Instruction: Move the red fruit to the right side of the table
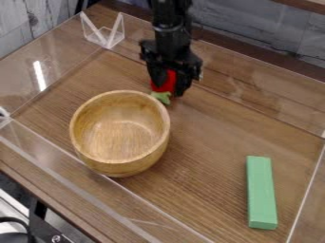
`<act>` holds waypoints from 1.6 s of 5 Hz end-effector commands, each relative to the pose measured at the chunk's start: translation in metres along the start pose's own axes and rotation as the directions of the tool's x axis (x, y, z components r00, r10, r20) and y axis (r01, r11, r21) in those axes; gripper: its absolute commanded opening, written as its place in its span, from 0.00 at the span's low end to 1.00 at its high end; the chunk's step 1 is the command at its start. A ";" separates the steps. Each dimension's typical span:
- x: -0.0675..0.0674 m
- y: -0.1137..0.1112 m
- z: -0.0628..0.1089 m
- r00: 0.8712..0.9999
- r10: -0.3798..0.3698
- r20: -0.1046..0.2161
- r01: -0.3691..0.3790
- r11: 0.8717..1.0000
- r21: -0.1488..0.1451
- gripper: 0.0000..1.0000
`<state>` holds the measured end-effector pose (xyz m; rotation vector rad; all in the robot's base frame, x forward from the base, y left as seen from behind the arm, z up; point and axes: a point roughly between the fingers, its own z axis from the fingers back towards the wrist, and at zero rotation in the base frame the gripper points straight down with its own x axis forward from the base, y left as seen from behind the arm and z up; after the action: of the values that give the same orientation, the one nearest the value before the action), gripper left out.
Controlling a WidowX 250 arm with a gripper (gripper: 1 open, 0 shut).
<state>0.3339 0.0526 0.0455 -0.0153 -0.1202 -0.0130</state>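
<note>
The red fruit (166, 79) lies on the brown table (222, 119) just behind the wooden bowl, its green stem (162, 96) pointing toward the bowl. My gripper (168, 85) has come straight down over it. Its black fingers (148, 76) sit close against both sides of the fruit, so only a strip of red shows between them. The jaws look closed on the fruit, which still rests on the tabletop.
A wooden bowl (120, 131) stands front left of the fruit, nearly touching the stem. A long flat green block (260, 191) lies at the front right. Clear acrylic walls ring the table, with a clear bracket (102, 30) at the back left.
</note>
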 end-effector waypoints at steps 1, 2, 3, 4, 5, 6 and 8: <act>0.013 -0.002 0.035 0.996 -0.012 0.087 0.011 1.000 0.013 0.00; 0.017 0.003 0.060 0.991 -0.019 0.131 0.018 1.000 0.012 0.00; 0.023 -0.007 0.088 0.982 -0.049 0.184 0.050 0.999 0.000 0.00; 0.022 -0.027 0.113 0.970 -0.118 0.213 0.124 0.992 -0.016 0.00; 0.018 -0.022 0.100 0.969 -0.169 0.180 0.176 0.984 -0.022 1.00; 0.014 -0.005 0.085 0.973 -0.177 0.148 0.183 0.983 -0.025 1.00; 0.007 0.003 0.043 0.966 -0.249 0.075 0.252 0.967 -0.036 1.00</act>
<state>0.3306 0.0565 0.0758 -0.0627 -0.1492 -0.2525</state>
